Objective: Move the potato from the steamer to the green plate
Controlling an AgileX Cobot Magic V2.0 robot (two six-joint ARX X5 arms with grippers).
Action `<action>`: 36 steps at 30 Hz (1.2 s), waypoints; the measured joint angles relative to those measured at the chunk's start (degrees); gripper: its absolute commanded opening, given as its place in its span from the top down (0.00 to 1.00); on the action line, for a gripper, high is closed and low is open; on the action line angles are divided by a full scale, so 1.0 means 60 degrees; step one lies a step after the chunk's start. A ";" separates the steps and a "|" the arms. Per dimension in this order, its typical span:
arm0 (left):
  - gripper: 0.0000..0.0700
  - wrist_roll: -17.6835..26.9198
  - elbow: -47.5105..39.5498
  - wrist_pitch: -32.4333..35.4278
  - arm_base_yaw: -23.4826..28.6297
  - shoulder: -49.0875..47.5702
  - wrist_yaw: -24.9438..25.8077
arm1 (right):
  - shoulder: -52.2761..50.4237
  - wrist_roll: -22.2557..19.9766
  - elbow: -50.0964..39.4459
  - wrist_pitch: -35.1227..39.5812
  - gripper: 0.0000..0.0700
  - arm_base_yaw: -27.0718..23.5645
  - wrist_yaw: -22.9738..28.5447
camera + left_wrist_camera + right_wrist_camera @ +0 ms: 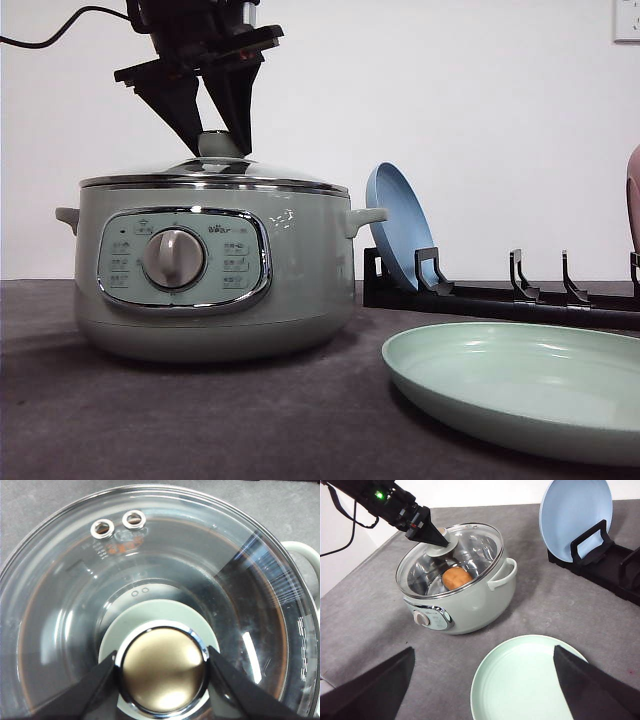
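Note:
The steamer [210, 270] stands on the left of the table with its glass lid [470, 542] on. Through the glass the right wrist view shows the orange-brown potato [457, 577] lying inside. My left gripper [222, 150] comes down from above, and its two fingers press on either side of the lid knob [162, 670]. The green plate [520, 385] lies flat at the front right, bare. My right gripper [484, 652] hovers open high over that plate, holding nothing.
A blue plate [400, 225] stands on edge in a black dish rack [520, 300] behind the green plate. The steamer's side handle [502, 575] juts toward the rack. Grey cloth covers the table [200, 420].

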 measured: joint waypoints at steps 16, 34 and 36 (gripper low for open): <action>1.00 -0.0079 0.0841 -0.0853 0.0004 0.0044 -0.0009 | 0.0000 0.0000 0.0000 -0.0190 0.20 0.0000 0.0000; 1.00 -0.0155 0.3202 -0.2129 0.0044 0.0044 -0.0056 | 0.0000 0.0000 0.0000 -0.0459 0.20 0.0000 0.0000; 1.00 -0.0154 0.3202 -0.2147 0.0063 0.0044 -0.0056 | 0.0000 0.0000 0.0000 -0.0459 0.20 0.0000 0.0022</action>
